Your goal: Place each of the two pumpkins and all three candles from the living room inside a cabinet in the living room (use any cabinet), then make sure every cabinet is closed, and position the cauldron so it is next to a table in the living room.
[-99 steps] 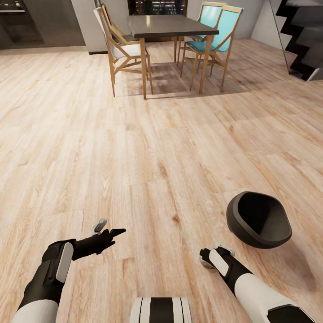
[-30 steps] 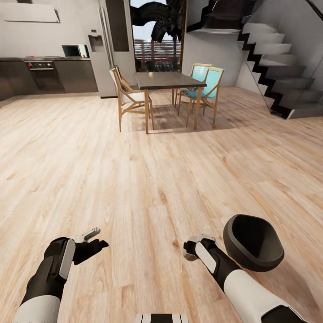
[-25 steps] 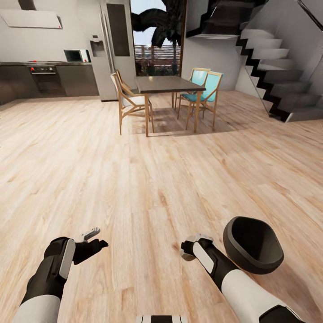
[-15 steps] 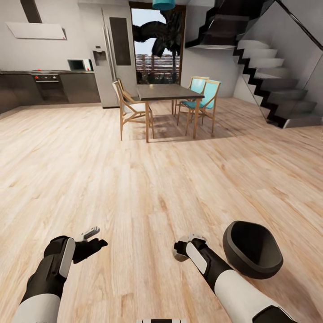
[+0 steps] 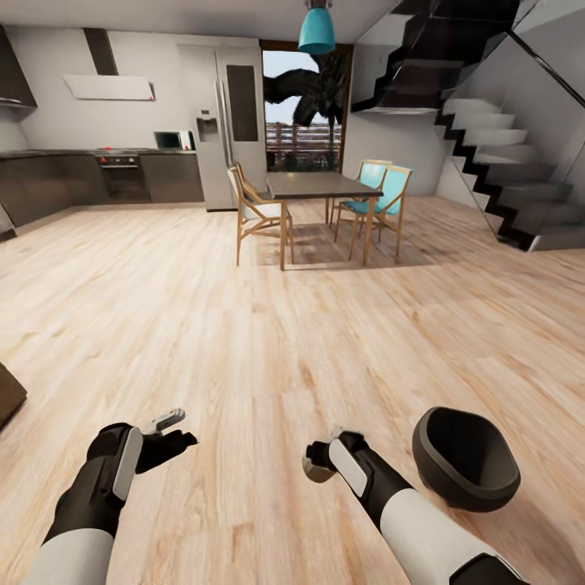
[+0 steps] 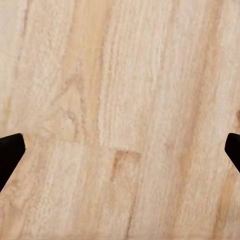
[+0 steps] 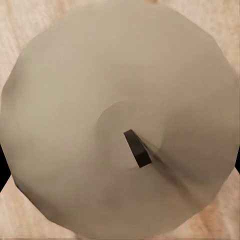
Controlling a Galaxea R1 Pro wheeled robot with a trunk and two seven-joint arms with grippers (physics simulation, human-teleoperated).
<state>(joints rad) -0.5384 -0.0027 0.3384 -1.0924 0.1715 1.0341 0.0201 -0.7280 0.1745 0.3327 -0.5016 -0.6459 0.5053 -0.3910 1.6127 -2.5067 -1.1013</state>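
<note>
Open-plan room with pale wooden plank floor (image 5: pixel 244 325). At 10 o'clock, dark grey kitchen units (image 5: pixel 73 175); at 12 o'clock, a dark-topped dining table with wooden legs (image 5: pixel 321 188) and three visible wooden chairs, one white-seated (image 5: pixel 253 210), two teal (image 5: pixel 382 191); at 2 o'clock, a black-and-white staircase (image 5: pixel 504 162). A dark brown corner (image 5: pixel 8 394) at 9 o'clock is cut off and unidentifiable. Left gripper (image 5: pixel 172 431), at 7 o'clock, is released, fingers spread over bare floor. Right gripper (image 5: pixel 318 460), at 5 o'clock, clasps one stubby beige-grey candle (image 7: pixel 120 120); its black wick (image 7: pixel 137 148) faces the wrist camera. One matte black bowl-shaped cauldron (image 5: pixel 465 470) stands on the floor just beside the right forearm.
</note>
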